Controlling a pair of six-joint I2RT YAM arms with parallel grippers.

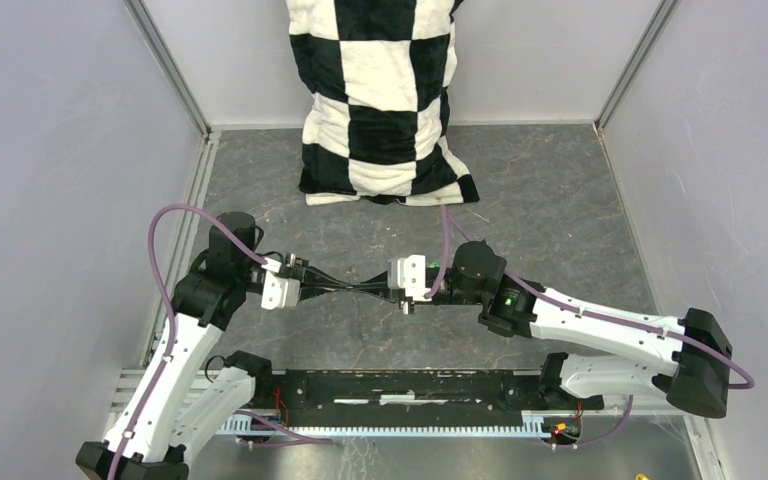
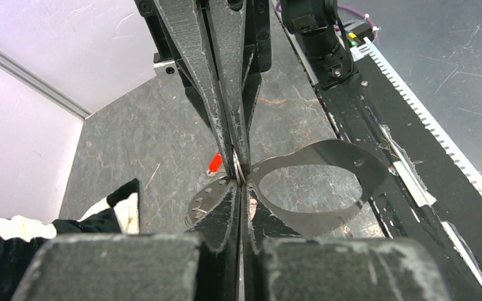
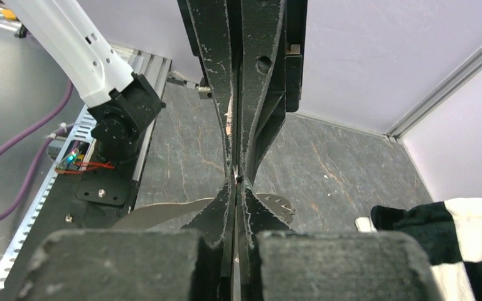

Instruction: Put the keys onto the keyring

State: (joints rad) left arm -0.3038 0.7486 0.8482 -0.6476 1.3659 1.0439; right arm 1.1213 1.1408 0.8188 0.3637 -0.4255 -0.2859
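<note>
Pinching the silvery-grey oval metal keyring in my closed left hand, I am handing it over to my right hand. My right hand, also shut, meets it tip to tip. The tiny red-headed key shows just beside that meeting point; whether it is gripped I cannot tell.

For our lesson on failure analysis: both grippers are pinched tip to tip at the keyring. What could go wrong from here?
1. The left gripper and right gripper are shut tip to tip at one spot on the keyring; if they pull unevenly, the thin loop could bend or slip free.
2. Only the head of the red key shows beside the fingertips; whether it is gripped is unclear, so it might not come along with the keyring.
</note>
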